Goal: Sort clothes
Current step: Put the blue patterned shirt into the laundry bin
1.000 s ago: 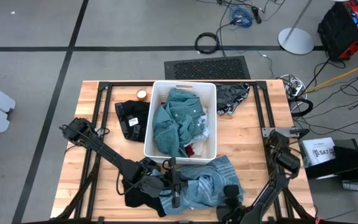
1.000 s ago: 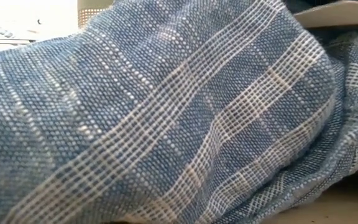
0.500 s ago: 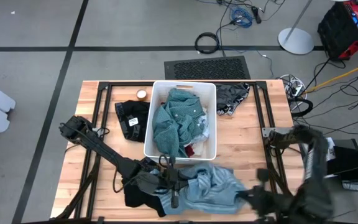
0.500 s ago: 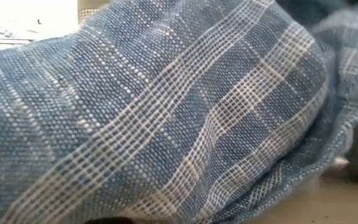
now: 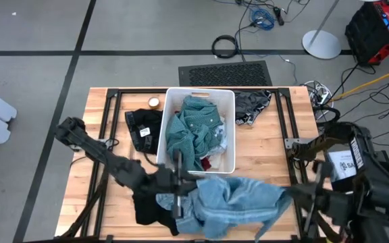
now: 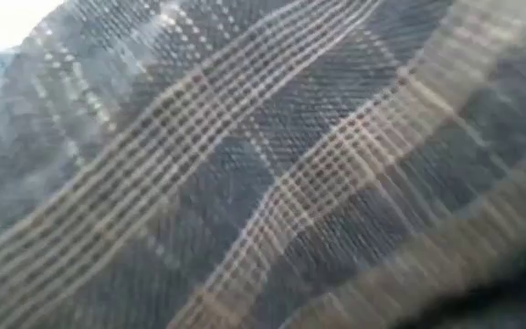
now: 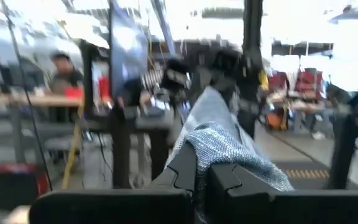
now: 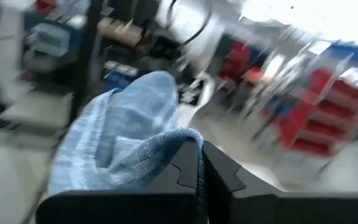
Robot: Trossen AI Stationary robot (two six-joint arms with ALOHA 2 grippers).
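Both pincers are clamped on the light blue garment (image 5: 238,201), which is stretched between them along the near edge of the bench (image 5: 269,145). Left pincer (image 5: 179,197) pinches its left end, fingers pressed together on the weave, as the left wrist view shows (image 7: 201,180). Right pincer (image 5: 296,194) pinches the right end above the bench's right side; in the right wrist view the cloth (image 8: 123,149) bunches over the shut fingers (image 8: 194,174). The low view is filled by the blue checked weave (image 6: 263,164).

At the bench's middle, toward the far edge, stands the white bin (image 5: 169,145), heaped with a teal garment (image 5: 188,131). A black garment (image 5: 142,128) lies left of the bin, a dark grey one (image 5: 252,106) at its far right corner, and another black piece (image 5: 147,209) lies at the near edge under the left arm.
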